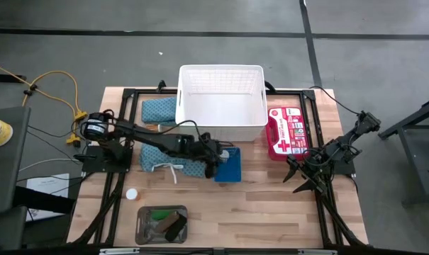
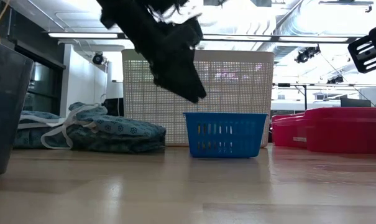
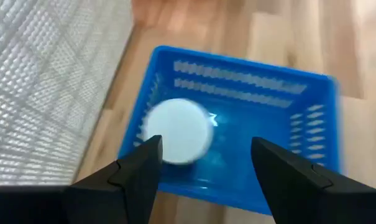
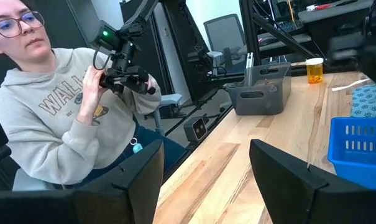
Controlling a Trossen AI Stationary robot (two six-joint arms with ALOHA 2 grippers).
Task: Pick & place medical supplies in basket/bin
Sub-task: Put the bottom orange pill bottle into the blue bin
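Over the small blue basket (image 1: 229, 166), just in front of the white basket (image 1: 221, 99): left gripper (image 1: 215, 161), fingers spread, nothing between them. Left wrist view shows a white disc (image 3: 178, 132) inside the blue basket, below the parted fingers (image 3: 135, 174); whether it rests on the floor of the basket or is in mid-air cannot be told from the blur.

Teal patterned cloths: one (image 1: 157, 110) beside the white basket's left wall, another (image 1: 164, 159) with white strings under the left arm.

Grey tray (image 1: 161, 224) at the near table edge, holding dark rolls. Orange vial (image 1: 132, 193) with a white cap near it, on bare wood.

Red first-aid case (image 1: 286, 132) right of the white basket.

Right gripper (image 1: 306, 180) parked at the right table edge, fingers apart, empty. Right wrist view: a person (image 4: 63, 106) seated beyond the table, handling a control rig.
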